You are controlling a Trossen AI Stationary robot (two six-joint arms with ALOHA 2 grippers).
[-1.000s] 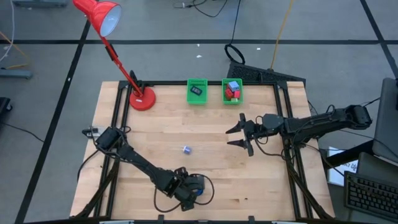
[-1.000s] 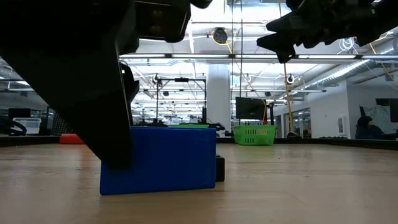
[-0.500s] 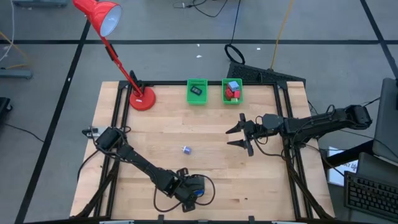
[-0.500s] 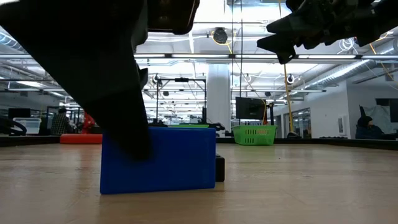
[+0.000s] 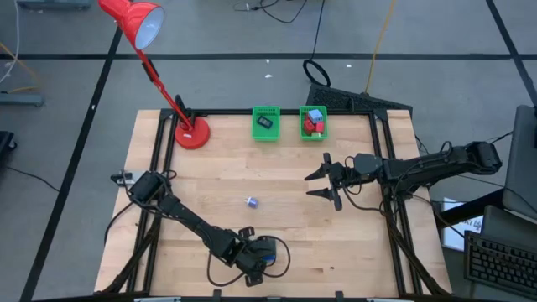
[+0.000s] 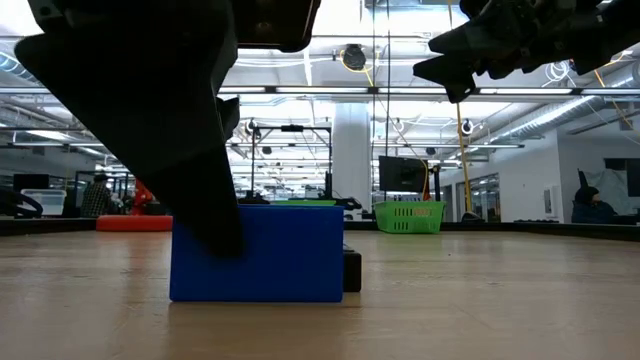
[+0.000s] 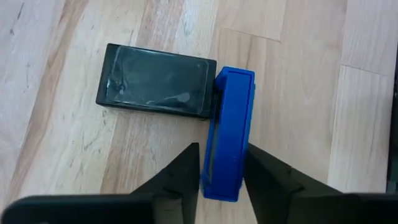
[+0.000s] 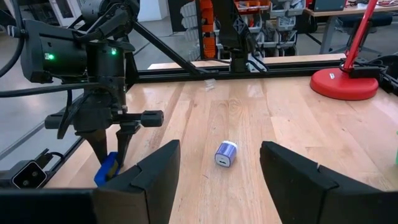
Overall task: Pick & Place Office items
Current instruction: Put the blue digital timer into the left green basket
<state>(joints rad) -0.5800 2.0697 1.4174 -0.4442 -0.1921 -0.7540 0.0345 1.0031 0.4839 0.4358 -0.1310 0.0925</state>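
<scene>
A dark blue oblong (image 7: 229, 134) stands on its long narrow edge on the wood near the table's front edge. My left gripper (image 7: 222, 149) is shut on it from above, seen in the high view too (image 5: 262, 257). A black oblong (image 7: 155, 81) lies flat, with one short end against the blue one's broad side. In the low view the blue oblong (image 6: 260, 255) half hides it (image 6: 351, 270). A small white and blue piece (image 5: 251, 201) lies mid-table. My right gripper (image 5: 323, 186) hovers open at the table's middle right, holding nothing. My left gripper pinches the blue oblong's two broad sides (image 7: 209, 163) between its two fingers (image 7: 186, 171), on the half away from the black oblong. The fingers point down and lie across the oblong. It stands upright on its long edge on the table, its other half against the black oblong.
Two green mesh baskets stand at the far edge: one (image 5: 266, 123) holds a dark piece, the other (image 5: 314, 123) holds red blocks and a pale blue cube. A red desk lamp (image 5: 191, 132) stands at the far left. Bare wood lies between the arms.
My left gripper's fingers have closed in from wide open onto the blue oblong's sides. The oblong has been nudged a little along the table and now stands squarer. My right gripper has kept still.
</scene>
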